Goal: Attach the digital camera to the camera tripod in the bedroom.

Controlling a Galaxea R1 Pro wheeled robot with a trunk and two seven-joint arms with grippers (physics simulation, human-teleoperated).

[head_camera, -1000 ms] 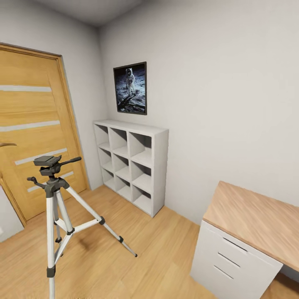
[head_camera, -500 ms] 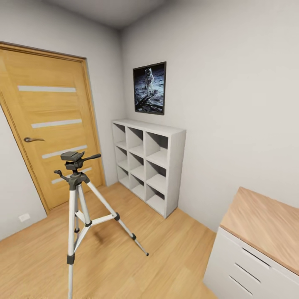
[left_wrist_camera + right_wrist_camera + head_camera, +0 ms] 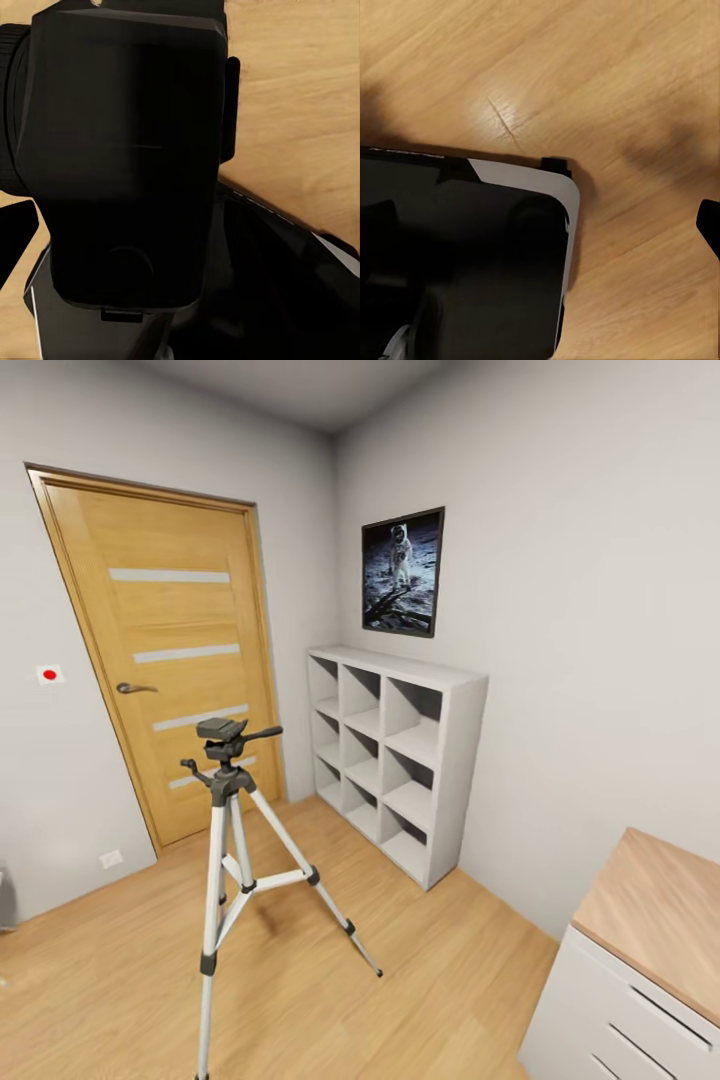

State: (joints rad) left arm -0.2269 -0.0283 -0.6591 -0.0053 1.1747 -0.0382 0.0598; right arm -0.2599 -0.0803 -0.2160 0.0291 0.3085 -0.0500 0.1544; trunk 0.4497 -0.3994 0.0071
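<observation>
Left wrist view: a matte black, blocky body fills most of the frame, the digital camera [image 3: 124, 150], with a ribbed round bulge at one side and a faint circular recess low on its face. It sits right against the lens of the wrist camera, so it appears held by the left gripper, but the fingers are hidden behind it; grip state cannot be told. Beyond it, a dark glossy robot base panel [image 3: 285, 285] and light wood planking.

Right wrist view: a black rounded-corner base with a pale grey edge [image 3: 521, 180] lies over the wood floor [image 3: 607, 90]; the grain is fine, with one short scratch. A small black tip [image 3: 709, 225] juts in at the frame edge; whether the right gripper is open or closed cannot be told.

Head view, near: a wood-topped cabinet with white drawers [image 3: 625, 1010]. Mid-room: the camera tripod [image 3: 232, 840] stands upright on the plank floor, silver tubular legs splayed, black joints, flat black head plate bare, long side handle. Behind it: white nine-cubby shelf [image 3: 400, 760] against the pale grey wall, a wooden door [image 3: 175, 660] with four pale inlay strips and a lever handle. Above the shelf, a black-framed astronaut picture [image 3: 402, 572].
</observation>
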